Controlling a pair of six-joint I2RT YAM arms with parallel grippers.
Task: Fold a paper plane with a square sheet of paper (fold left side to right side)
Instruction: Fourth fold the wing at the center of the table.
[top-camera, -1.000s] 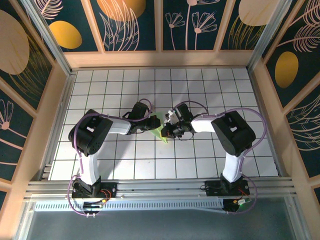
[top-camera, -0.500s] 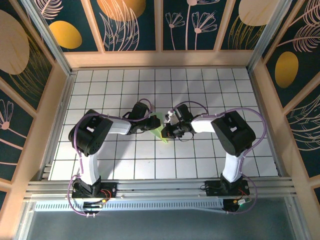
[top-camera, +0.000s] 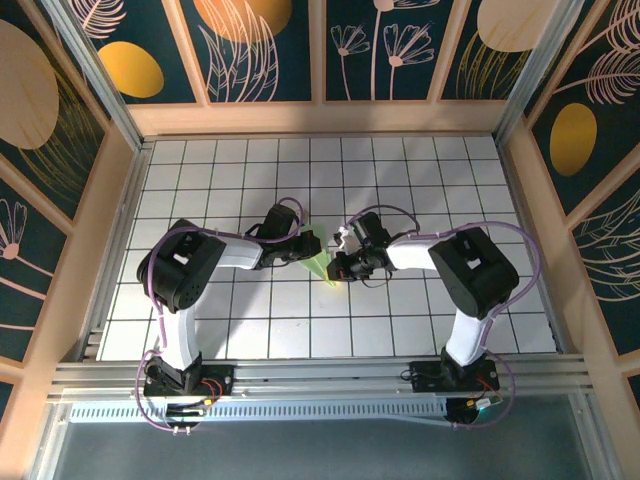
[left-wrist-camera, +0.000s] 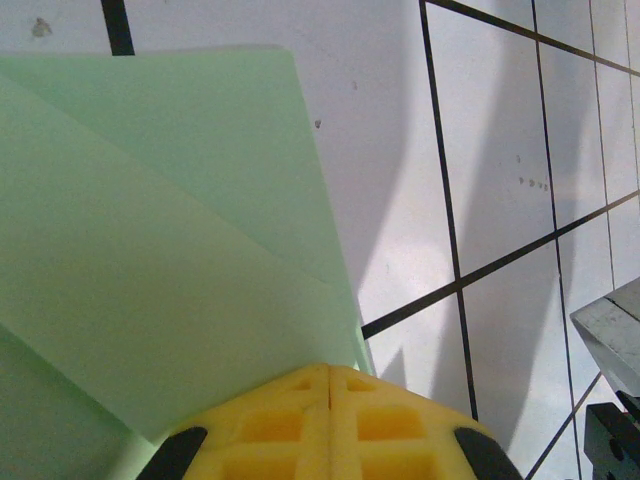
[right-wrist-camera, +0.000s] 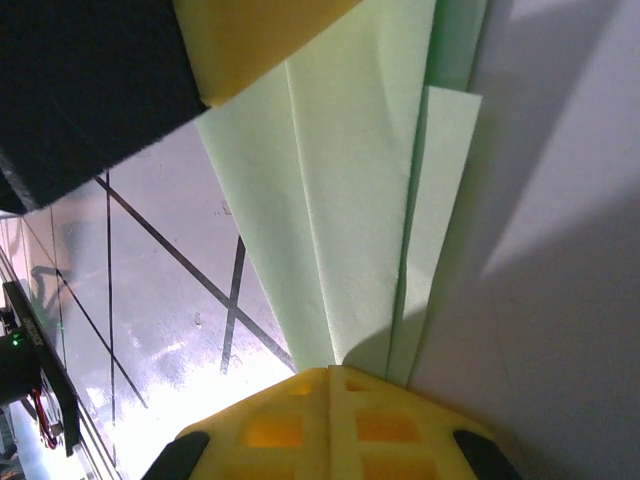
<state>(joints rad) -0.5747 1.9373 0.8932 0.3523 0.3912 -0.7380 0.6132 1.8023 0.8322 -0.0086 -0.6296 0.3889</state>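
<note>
Top external view: the left claw (top-camera: 304, 250) and right claw (top-camera: 339, 268) meet near the middle of the table (top-camera: 250, 180). Each reaches in from its own side, and the plane (top-camera: 319, 264) sits between them.

Left wrist view: the left claw's two yellow pads (left-wrist-camera: 280, 425) are pressed flat together with no gap along the seam. The plane runs under their tips, so this claw is pressing on the plane.

Right wrist view: the right claw's pads (right-wrist-camera: 280, 430) are likewise closed tight. The folded layers narrow down and run under their tips, so it too presses on the plane. At the upper left of that view, the left claw's yellow pad and black body sit over the paper's other end.

The plane is light green, plain and unmarked. From above it is a slim wedge against the grid, its wide end toward the far wall and its point toward the arms' bases. It rests on the table.

The right wrist view shows one broad panel with a straight crease along it. Beside that lies a narrower flap, with a darker strip of a lower layer at the edge. The left wrist view shows two overlapping layers, the upper one's edge running diagonally.

Count: one plane, two arms, and two claws, both pressing on the plane.
</note>
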